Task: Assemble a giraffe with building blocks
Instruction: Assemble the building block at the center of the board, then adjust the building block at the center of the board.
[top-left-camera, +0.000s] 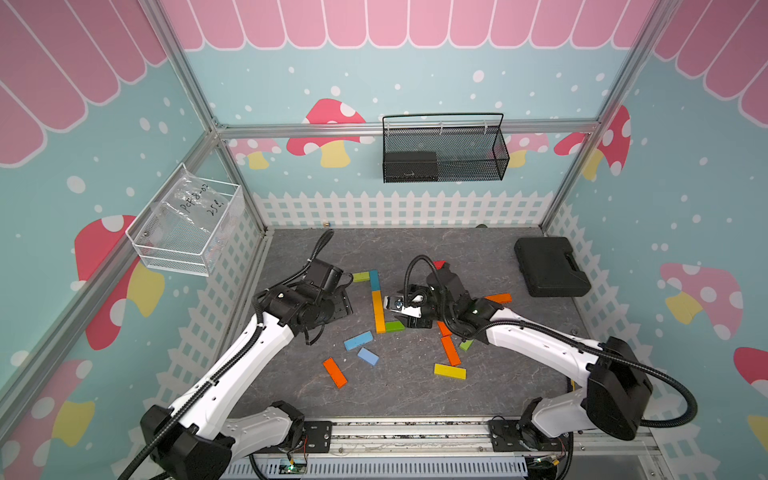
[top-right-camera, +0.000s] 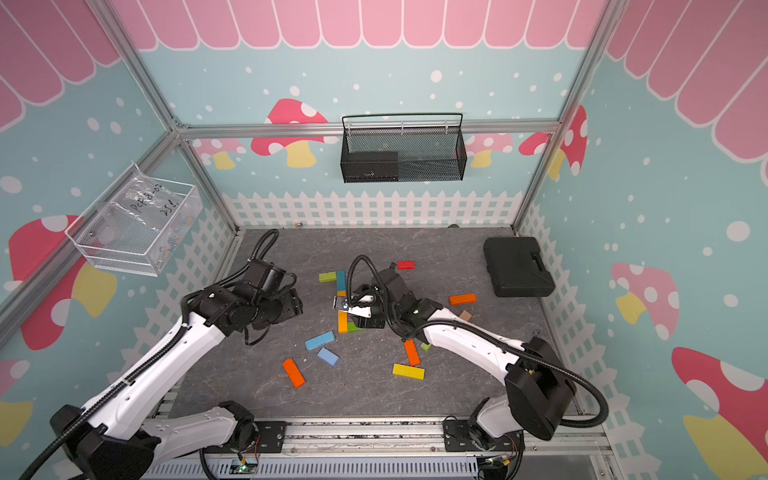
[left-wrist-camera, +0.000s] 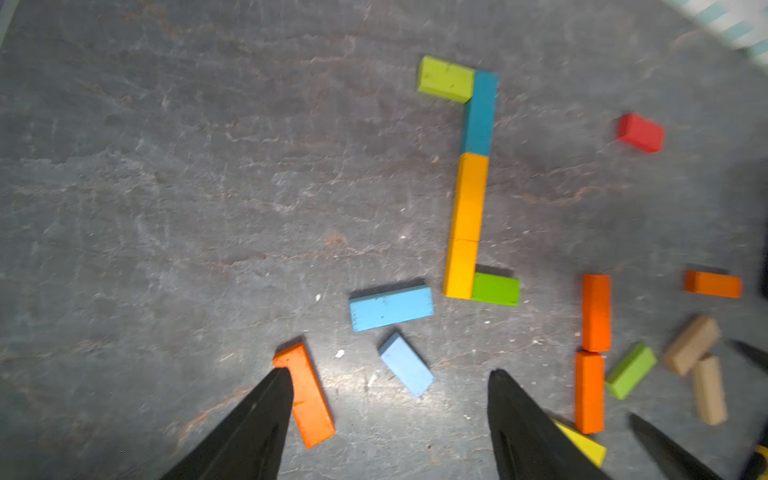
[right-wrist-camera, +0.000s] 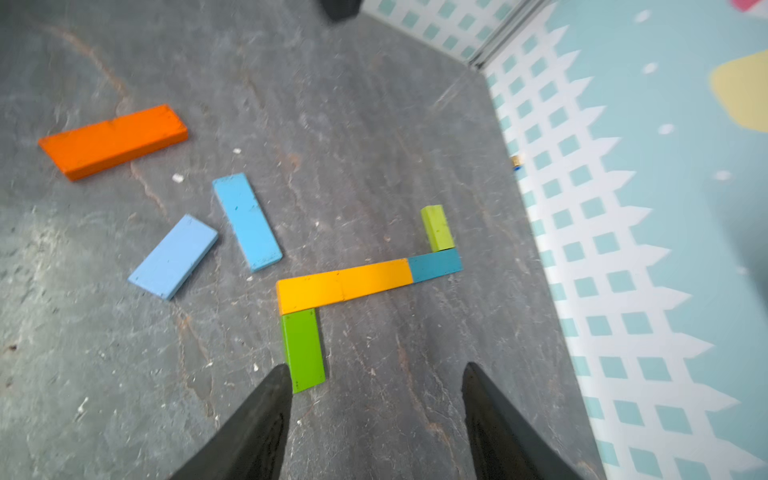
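1. The left gripper (left-wrist-camera: 388, 372) hovers over the desk (top-left-camera: 415, 399) with its jaws spread wide and nothing between them. Two loose blue blocks (left-wrist-camera: 390, 307) lie at its 5 o'clock in both top views.
2. At its 3 o'clock lies the flat figure. A lime block (right-wrist-camera: 437, 228) sits beside a teal block (right-wrist-camera: 434, 264), and two yellow blocks (right-wrist-camera: 345, 284) follow end to end in a line running 12 to 6. A green block (right-wrist-camera: 302, 349) butts the lowest yellow end and points toward 3 o'clock.
3. The right gripper (right-wrist-camera: 376, 368) is roughly half open and empty. The green block is just at its 6 o'clock, and one fingertip hangs over the block's free end (touching or clear, I cannot tell).
4. The next piece is probably a body block. The orange blocks (top-left-camera: 451, 351) lie at the right gripper's 5 o'clock, long axis near 12 to 6, and the right arm is much nearer.
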